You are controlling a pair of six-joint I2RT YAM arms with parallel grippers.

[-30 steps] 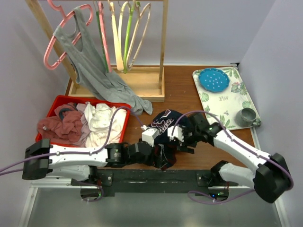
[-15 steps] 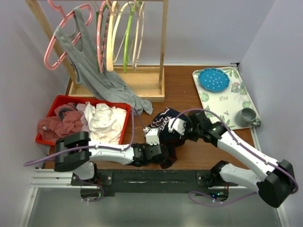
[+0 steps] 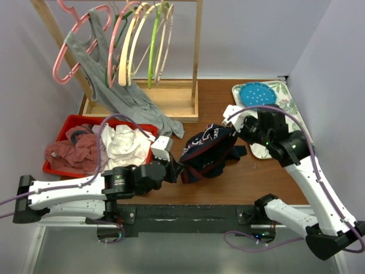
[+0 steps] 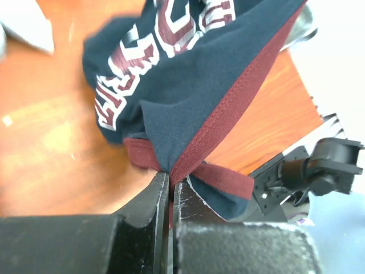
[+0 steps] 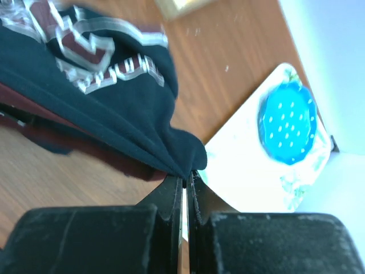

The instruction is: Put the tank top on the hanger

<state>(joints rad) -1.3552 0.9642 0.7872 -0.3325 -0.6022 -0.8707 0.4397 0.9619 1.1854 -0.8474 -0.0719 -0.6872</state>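
We see the tank top [image 3: 208, 151] bunched at the middle of the worktop [image 3: 228, 182], strung between the two grippers with its lettering facing up. The left gripper [image 3: 177, 169] sits at the garment's 8 o'clock edge; in the left wrist view the left gripper [image 4: 171, 182] has its jaws pressed together, pinching the navy cloth and its dark red trim. The right gripper [image 3: 231, 129] sits at the 2 o'clock edge, and from its wrist the right gripper [image 5: 186, 180] pinches a navy fold just as tightly. We cannot tell whether the sagging middle touches the wood. The hanger [image 3: 169, 34] hangs on the wooden rack [image 3: 197, 57] at 11 o'clock from the top, well apart from it, rightmost among the coloured hangers. A blue plate [image 3: 258, 96] lies on a tray [image 3: 285, 105] at 2 o'clock, and a red bin [image 3: 68, 123] of clothes stands at 9 o'clock.
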